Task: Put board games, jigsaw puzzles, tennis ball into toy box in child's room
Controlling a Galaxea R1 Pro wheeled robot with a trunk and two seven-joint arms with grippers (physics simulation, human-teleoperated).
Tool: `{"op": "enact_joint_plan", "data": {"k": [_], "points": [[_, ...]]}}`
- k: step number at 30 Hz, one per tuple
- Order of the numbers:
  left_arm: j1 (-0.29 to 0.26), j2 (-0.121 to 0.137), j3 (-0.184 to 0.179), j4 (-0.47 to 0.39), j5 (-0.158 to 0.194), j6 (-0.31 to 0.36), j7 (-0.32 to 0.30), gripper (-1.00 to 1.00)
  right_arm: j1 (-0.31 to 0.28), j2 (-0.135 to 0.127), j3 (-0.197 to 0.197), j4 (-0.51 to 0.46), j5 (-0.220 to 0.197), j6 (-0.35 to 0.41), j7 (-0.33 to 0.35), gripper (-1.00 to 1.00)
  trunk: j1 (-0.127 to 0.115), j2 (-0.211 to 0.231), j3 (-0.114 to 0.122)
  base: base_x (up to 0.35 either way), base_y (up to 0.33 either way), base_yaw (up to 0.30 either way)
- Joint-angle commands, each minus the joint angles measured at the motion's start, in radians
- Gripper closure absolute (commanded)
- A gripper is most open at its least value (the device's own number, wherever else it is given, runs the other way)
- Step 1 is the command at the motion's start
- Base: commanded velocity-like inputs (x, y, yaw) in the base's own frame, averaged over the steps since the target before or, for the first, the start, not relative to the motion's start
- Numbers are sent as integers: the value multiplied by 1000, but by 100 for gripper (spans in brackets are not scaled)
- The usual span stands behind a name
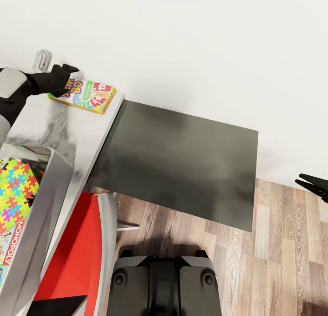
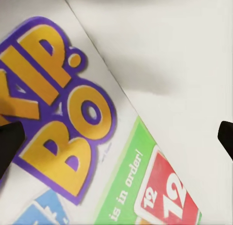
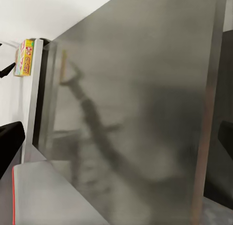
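Left hand [image 1: 68, 74] reaching to the far end of the pale tabletop [image 1: 54, 124], poised over the near-wall corner of the Skip-Bo box [image 1: 84, 94]. Fingers spread, judging by the left wrist view: dark tips at both edges of the picture, box lid [image 2: 82, 132] lying flat between and below them, nothing pinched yet. Probably lined up this way to straddle the box's narrow side for a lift, since a flat box gives little else to hold.

Box lying flat by the wall, well apart from the toy box [image 1: 43, 202], hence the long reach. Toy box nearer the robot than the Skip-Bo box, already holding a jigsaw [image 1: 16, 193] and the Monopoly box [image 1: 16, 241] laid flat side by side, with room judged left on top.

Right hand [image 1: 314, 185] parked far from the Skip-Bo box, beyond the dark tabletop section [image 1: 182, 165], over the wood floor [image 1: 282, 243]. Fingers apart, holding nothing, seemingly kept clear of the work.
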Motion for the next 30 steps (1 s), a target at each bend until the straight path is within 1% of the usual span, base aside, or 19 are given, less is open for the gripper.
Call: {"op": "enact_joint_plan", "data": {"k": [1, 13, 19, 30], "points": [[11, 1, -10, 0, 11, 8, 7, -100, -1, 0, 0, 0, 0, 5, 2, -100, 1, -1, -1, 0, 0, 0], [11, 1, -6, 3, 13, 47, 9, -100, 0, 0, 0, 0, 0, 5, 2, -100, 1, -1, -1, 0, 0, 0], [11, 1, -4, 7, 13, 83, 11, -100, -1, 0, 0, 0, 0, 5, 2, -100, 1, -1, -1, 0, 0, 0], [11, 1, -1, 36, 13, 98, 12, -100, -1, 0, 0, 0, 0, 5, 2, -100, 1, -1, -1, 0, 0, -18]]}}
